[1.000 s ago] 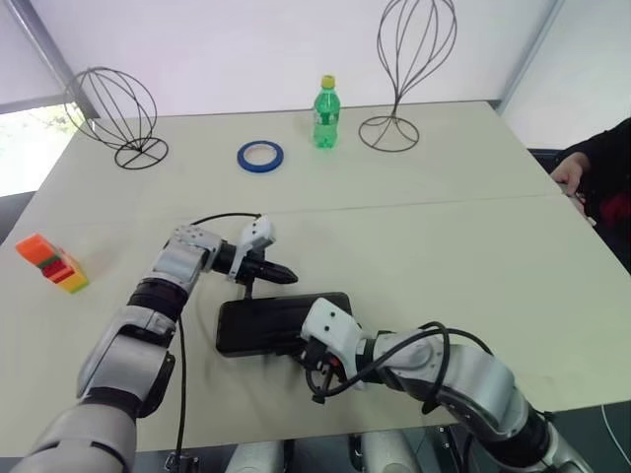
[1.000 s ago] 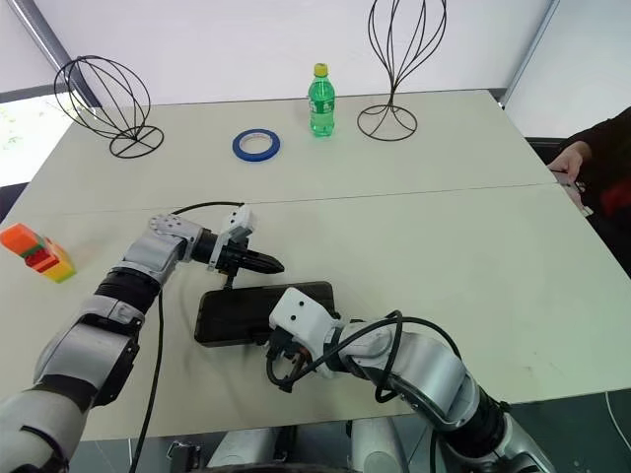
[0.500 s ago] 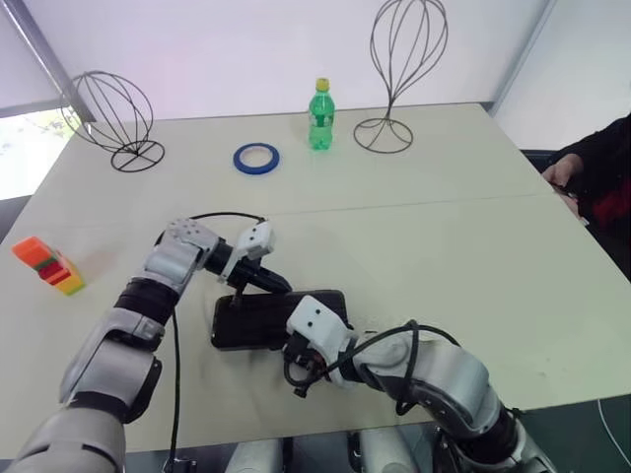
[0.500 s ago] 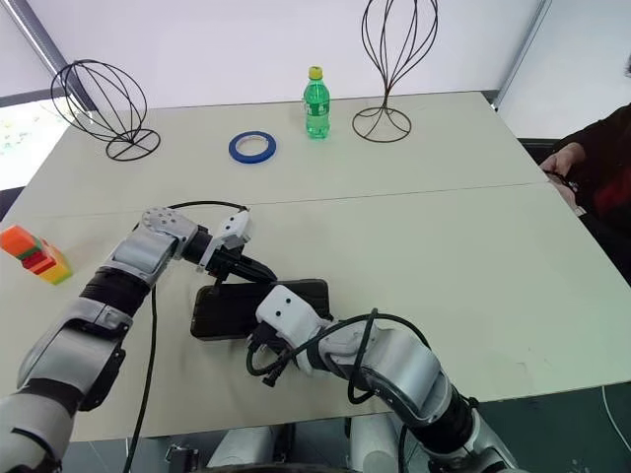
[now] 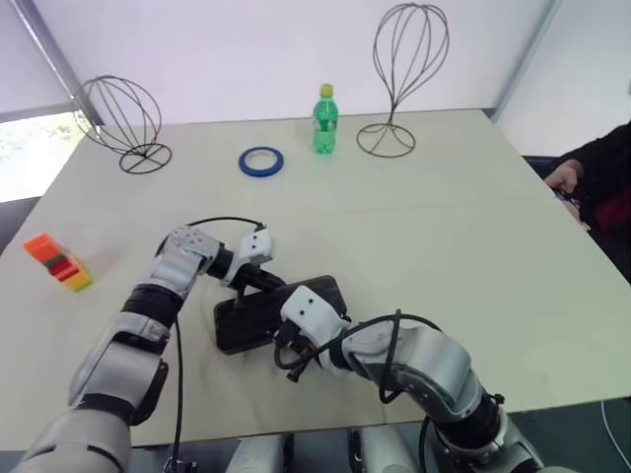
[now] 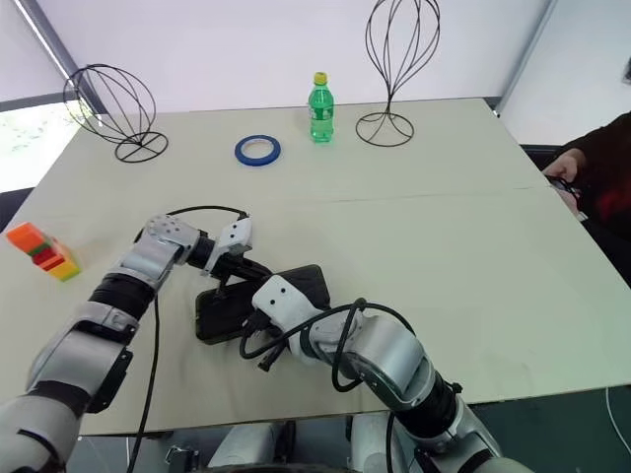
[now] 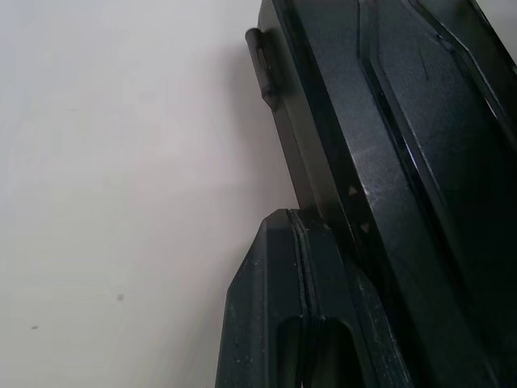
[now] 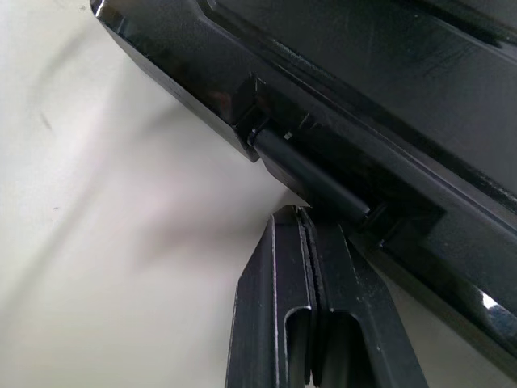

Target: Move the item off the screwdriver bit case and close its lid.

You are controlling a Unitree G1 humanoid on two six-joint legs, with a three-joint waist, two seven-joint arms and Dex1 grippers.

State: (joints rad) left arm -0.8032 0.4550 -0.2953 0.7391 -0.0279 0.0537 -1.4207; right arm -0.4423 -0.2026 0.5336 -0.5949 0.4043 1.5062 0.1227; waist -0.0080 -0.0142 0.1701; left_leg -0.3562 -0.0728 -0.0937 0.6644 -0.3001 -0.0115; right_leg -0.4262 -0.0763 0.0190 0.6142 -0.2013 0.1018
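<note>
Left eye view, case: the screwdriver bit case (image 5: 266, 313) lies flat and dark on the table (image 5: 473, 256) near the front edge, its lid down over the tray.
Left gripper: the left gripper (image 5: 277, 284) has its two fingers pressed together, empty, their tips at the case's far edge, left of its middle.
Left wrist view: the closed fingertips (image 7: 291, 267) sit right against the case's side wall, beside a small latch tab (image 7: 258, 65); contact looks likely but I cannot be sure.
Right gripper: the right gripper (image 8: 303, 234) is also closed and holds nothing; it meets the case's near edge, its tips at the hinge pin (image 8: 311, 174).
Hands and case: the case lies between the two grippers, one on its far side, one on its near side.
Item: the item (image 5: 57, 261), orange top over red, green and yellow, stands far left on the table, well apart from the case and both grippers.
</note>
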